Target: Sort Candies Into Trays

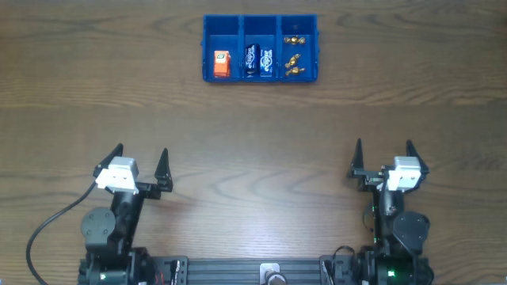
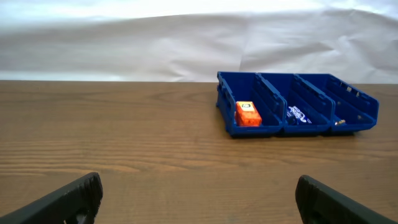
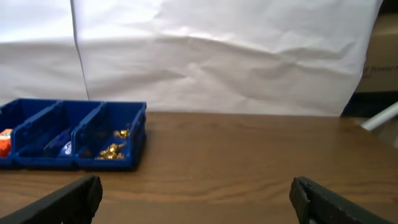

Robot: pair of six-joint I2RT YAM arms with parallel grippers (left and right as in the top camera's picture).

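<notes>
A blue three-compartment tray (image 1: 261,24) stands at the far middle of the wooden table. Its left bin holds an orange candy (image 1: 222,64), the middle bin blue-wrapped candies (image 1: 253,60), the right bin several gold-wrapped candies (image 1: 294,59). In the left wrist view the tray (image 2: 297,130) sits far ahead with the orange candy (image 2: 247,113) showing. In the right wrist view the tray (image 3: 106,163) shows the gold candies (image 3: 113,149). My left gripper (image 1: 141,169) and right gripper (image 1: 383,161) both stand open and empty near the front edge, far from the tray.
Bare wood table (image 1: 253,134) lies between the grippers and the tray. White paper backdrop (image 3: 217,56) stands behind the table's far edge. A black cable (image 1: 47,229) loops beside the left arm's base.
</notes>
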